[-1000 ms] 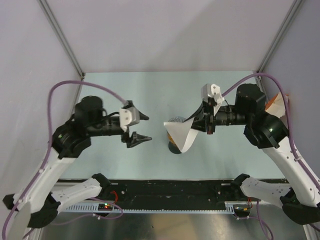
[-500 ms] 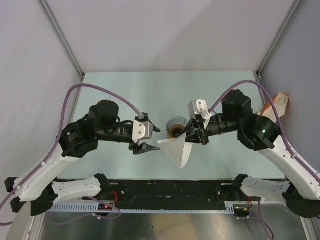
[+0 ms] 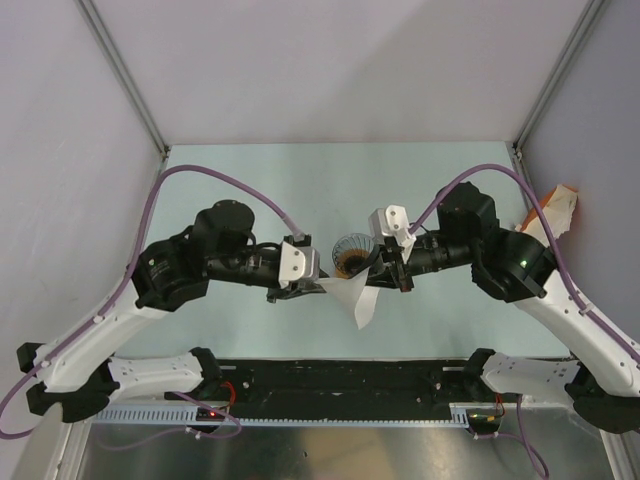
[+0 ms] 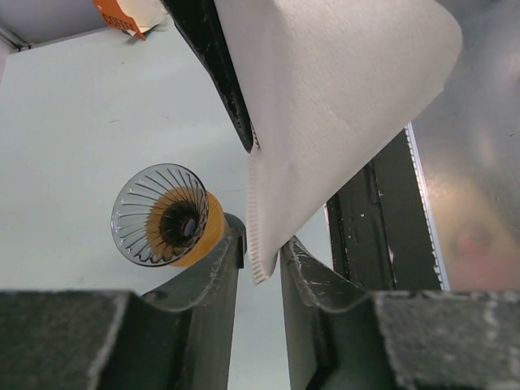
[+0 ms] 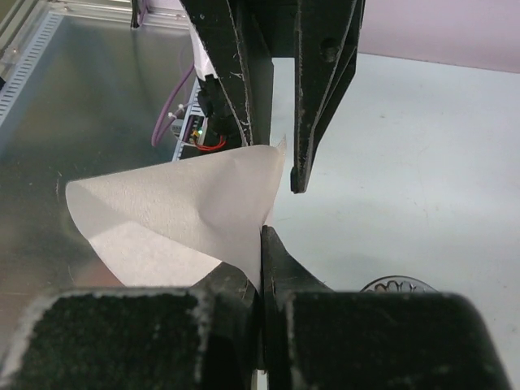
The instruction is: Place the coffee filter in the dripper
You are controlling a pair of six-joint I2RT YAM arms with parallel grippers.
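The coffee filter [image 3: 357,300] is a white paper cone held in the air just in front of the dripper [image 3: 351,250]. My right gripper [image 3: 387,272] is shut on its upper edge [image 5: 179,215]. My left gripper [image 3: 318,284] reaches in from the left. Its jaws stand narrowly apart around the filter's crimped corner [image 4: 262,258], which touches only the right-hand finger [image 4: 302,268]. The dripper [image 4: 159,214] is a clear ribbed cone sitting upright on an orange ring [image 4: 205,237] on the table, below and behind the filter. Its rim [image 5: 398,284] peeks past my right gripper [image 5: 262,231].
An orange and white packet [image 3: 556,209] leans at the right wall, also seen in the left wrist view as the packet [image 4: 122,13]. A black rail [image 3: 340,378] runs along the near edge. Grey walls enclose the table on three sides.
My left arm has swung right to the filter and its jaws have narrowed around the filter's corner. My right gripper has carried the filter a little left and nearer, off the dripper.
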